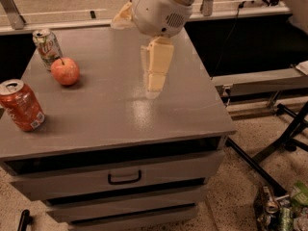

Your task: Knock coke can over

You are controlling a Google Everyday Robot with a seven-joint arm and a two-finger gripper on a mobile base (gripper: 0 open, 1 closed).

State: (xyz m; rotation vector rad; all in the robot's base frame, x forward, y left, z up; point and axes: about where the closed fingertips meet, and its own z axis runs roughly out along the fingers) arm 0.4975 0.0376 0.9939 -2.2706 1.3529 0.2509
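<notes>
The coke can (20, 105), red-orange with a silver top and a white barcode label near its base, stands tilted at the front left corner of the grey cabinet top (110, 105). My gripper (155, 83) hangs from the white arm over the middle of the top, well to the right of the can and apart from it. Its cream-coloured fingers point down and are wide open.
A red apple (65, 71) and a pale white-and-green can (47, 47) stand at the back left of the top. The cabinet has drawers (125, 177) below. Black stand legs (269, 148) and floor litter (279, 208) lie to the right.
</notes>
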